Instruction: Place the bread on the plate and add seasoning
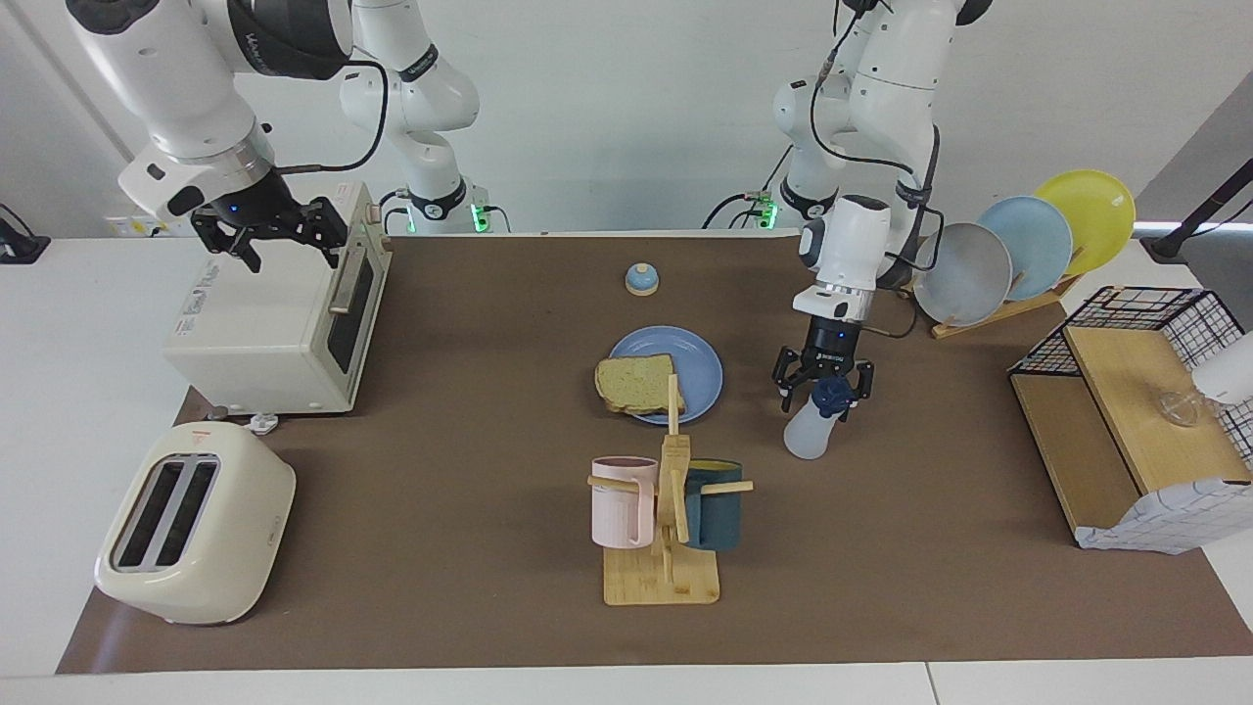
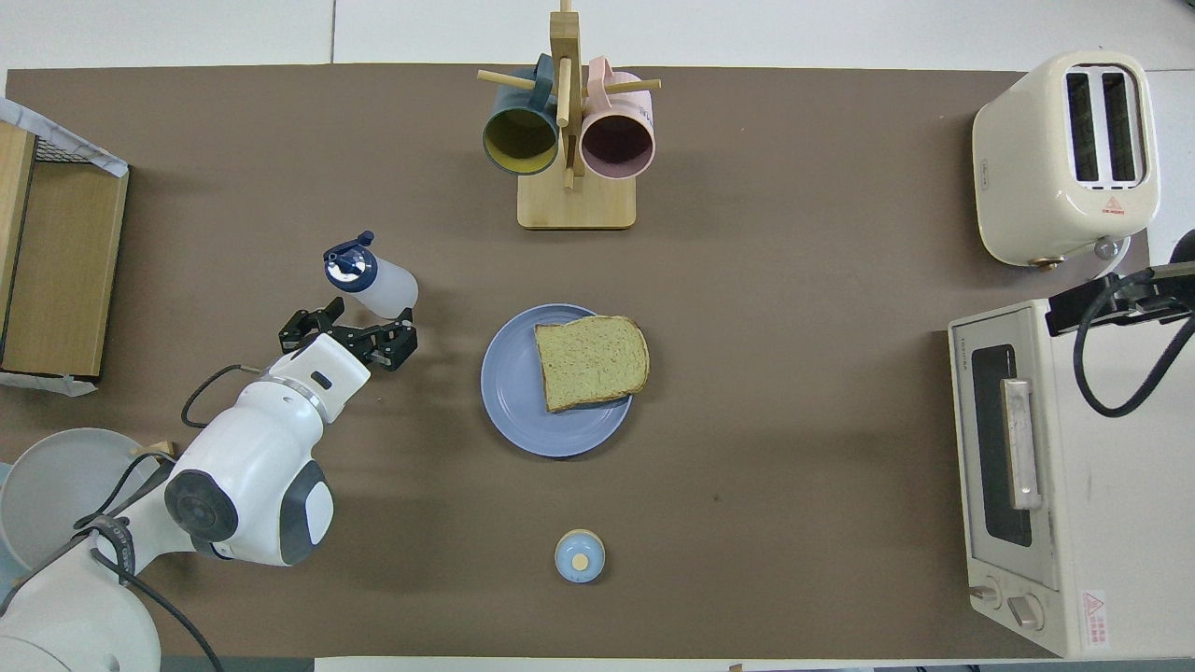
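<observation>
Bread, 1 square pale yellow-green slice with tan crust (image 1: 637, 384), lies in the facing view on the flat round medium-blue plate (image 1: 701, 367), overhanging its 9 o'clock rim. At the plate's 3 o'clock stands the translucent white seasoning bottle with navy cap (image 1: 814, 429); the left gripper (image 1: 823, 385) hangs low beside the bottle, jaws spread wide, holding nothing. The right gripper (image 1: 276, 235) waits over the cream toaster oven (image 1: 264, 333), jaws wide.

Overhead, the seasoning bottle (image 2: 371, 277) sits at the plate's (image 2: 512, 397) 9 o'clock, the left gripper (image 2: 347, 334) beside it.

Bread (image 1: 636, 384) lies on the plate (image 1: 700, 364); beside the plate, the seasoning (image 1: 812, 429) stands in front of the spread-fingered left gripper (image 1: 822, 387).
</observation>
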Motion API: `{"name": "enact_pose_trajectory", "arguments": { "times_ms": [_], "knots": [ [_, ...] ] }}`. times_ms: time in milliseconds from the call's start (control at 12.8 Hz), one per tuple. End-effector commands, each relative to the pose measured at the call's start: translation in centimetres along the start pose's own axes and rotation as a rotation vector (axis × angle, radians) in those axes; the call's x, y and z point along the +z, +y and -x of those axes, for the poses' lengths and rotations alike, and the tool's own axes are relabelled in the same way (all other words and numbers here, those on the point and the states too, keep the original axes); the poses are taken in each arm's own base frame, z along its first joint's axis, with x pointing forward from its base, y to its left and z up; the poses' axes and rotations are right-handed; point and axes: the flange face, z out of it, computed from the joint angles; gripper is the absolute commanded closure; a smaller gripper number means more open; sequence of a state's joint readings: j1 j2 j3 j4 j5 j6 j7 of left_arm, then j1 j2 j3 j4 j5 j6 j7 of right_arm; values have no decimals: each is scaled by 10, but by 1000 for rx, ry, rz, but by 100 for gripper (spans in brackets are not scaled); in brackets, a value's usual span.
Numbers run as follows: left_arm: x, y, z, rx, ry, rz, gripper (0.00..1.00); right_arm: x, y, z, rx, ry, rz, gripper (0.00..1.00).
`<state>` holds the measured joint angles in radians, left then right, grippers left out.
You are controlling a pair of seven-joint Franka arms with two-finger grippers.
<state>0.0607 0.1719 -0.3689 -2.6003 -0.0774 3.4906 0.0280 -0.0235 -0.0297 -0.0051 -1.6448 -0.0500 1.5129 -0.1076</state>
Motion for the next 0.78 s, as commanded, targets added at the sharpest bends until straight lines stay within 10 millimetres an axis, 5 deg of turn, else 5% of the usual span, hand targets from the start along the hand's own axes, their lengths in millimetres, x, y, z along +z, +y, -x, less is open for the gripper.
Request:
{"name": "enact_pose_trajectory", "arguments": {
  "times_ms": [0, 701],
  "knots": [
    [-29, 2, 10, 24, 18, -24, 0, -1, 2, 5, -12, -1, -1, 0],
    [-49, 93, 16, -13, 31, 105, 0, -1, 2, 5, -12, -1, -1, 0]
  ]
}}
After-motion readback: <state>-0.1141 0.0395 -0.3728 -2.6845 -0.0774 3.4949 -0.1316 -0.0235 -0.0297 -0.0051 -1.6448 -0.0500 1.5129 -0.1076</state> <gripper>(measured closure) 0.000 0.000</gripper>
